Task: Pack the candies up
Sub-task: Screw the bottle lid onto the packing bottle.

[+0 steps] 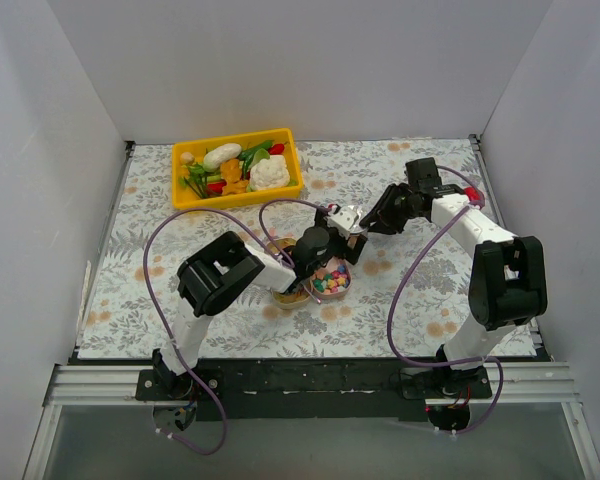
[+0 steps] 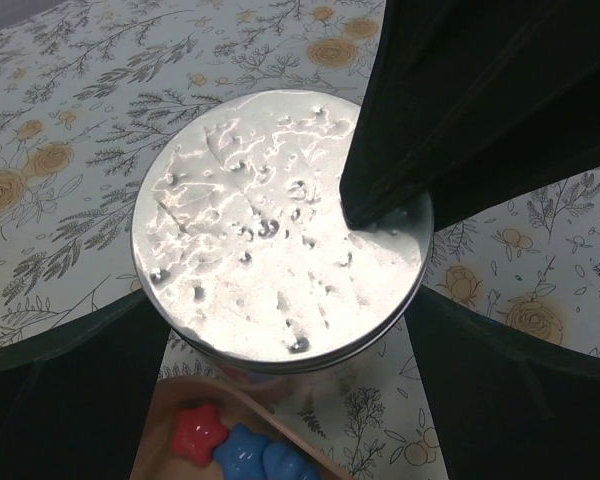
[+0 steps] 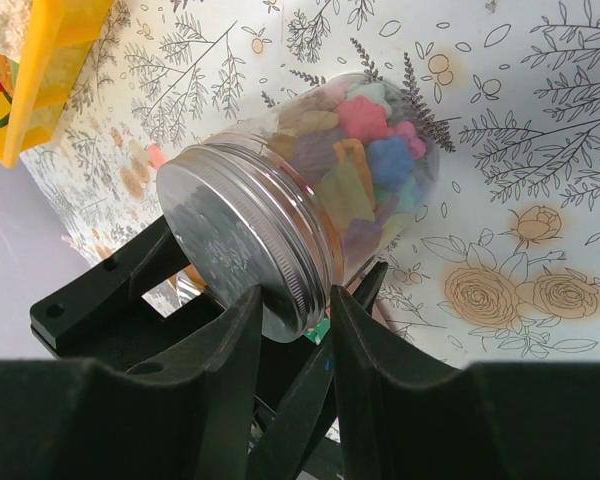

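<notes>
Two arms are meeting at a candy jar (image 3: 360, 170).
The left gripper (image 1: 328, 238) is open around the tilted jar, candies (image 3: 365, 115) inside, its arm reaching forward to the centre. The right gripper (image 3: 295, 292) is narrowly straddling the lid (image 3: 235, 235) rim, grip unclear, its forearm stretching leftward.

Ahead of my right gripper (image 3: 293, 298): jar (image 3: 325, 185), lid (image 3: 230, 235) nearest, candies (image 3: 365, 150) inside; tray (image 3: 50, 60) farther ahead-left; table (image 3: 540, 120) beneath.

From above I see the left gripper (image 1: 322, 248) low over a clear container (image 1: 342, 290) of pastel candies (image 1: 330, 280) mid-tabletop (image 1: 430, 290), with a second container (image 1: 288, 296) just beside it. The right gripper (image 1: 366, 226) sits near a silvery piece (image 1: 344, 214). A yellow tray (image 1: 230, 199) of toy vegetables (image 1: 245, 165) lies farther back.
</notes>
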